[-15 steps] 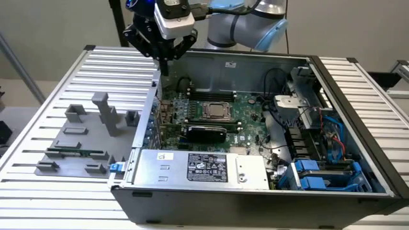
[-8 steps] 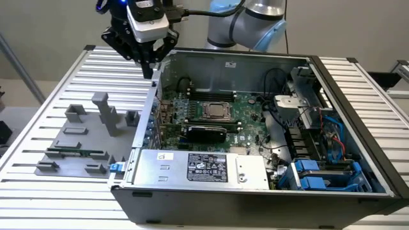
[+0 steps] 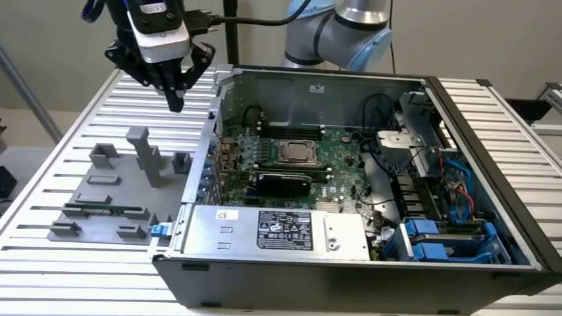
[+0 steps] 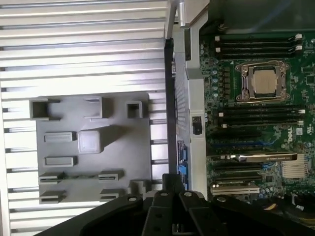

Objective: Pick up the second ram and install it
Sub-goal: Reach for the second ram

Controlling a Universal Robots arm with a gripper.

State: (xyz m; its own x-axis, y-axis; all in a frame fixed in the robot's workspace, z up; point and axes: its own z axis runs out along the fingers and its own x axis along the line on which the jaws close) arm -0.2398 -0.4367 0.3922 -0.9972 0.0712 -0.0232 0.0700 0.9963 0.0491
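The second ram (image 3: 105, 210), a slim green stick, lies in a slot near the front of the grey fixture plate (image 3: 114, 191) at the exterior view's left. My gripper (image 3: 176, 102) hangs well above the plate's far side, beside the case's corner, fingers drawn together to a point with nothing between them. In the wrist view the gripper (image 4: 170, 184) looks down on the fixture plate (image 4: 128, 152) and the motherboard (image 4: 295, 93). Dark memory slots (image 4: 256, 44) run beside the processor socket (image 4: 263, 81).
The open computer case (image 3: 325, 82) lies on a slatted metal table (image 3: 62, 112), its side wall between fixture and motherboard (image 3: 343, 148). A tall grey post (image 3: 141, 151) rises from the fixture. A power supply (image 3: 272, 230), cables and blue drive bays (image 3: 439, 240) fill the case's front.
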